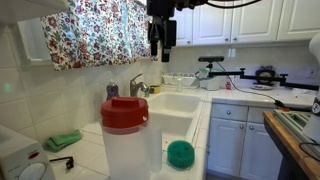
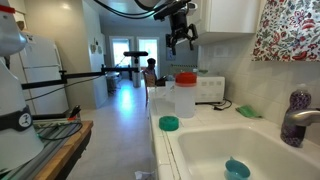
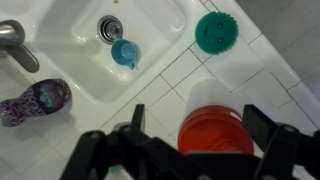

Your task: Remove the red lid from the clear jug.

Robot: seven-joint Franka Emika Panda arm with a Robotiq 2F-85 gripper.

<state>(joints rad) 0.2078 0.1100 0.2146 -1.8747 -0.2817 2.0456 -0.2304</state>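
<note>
Red plastic, thick and round, the lid [image 1: 124, 112] caps the tall frosted clear jug [image 1: 130, 152] on the tiled counter [image 1: 88, 160], and the black gripper [image 1: 161, 40] high above (fingers spread wide, empty) could, landing off-centre, tip the jug toward the white sink [image 1: 175, 103] beyond.

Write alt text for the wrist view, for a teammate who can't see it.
Looking straight down, the open gripper hangs above the red lid, one finger showing on each side of it. Beyond are a green round scrubber on the tiled counter and a white sink holding a small blue object.
</note>
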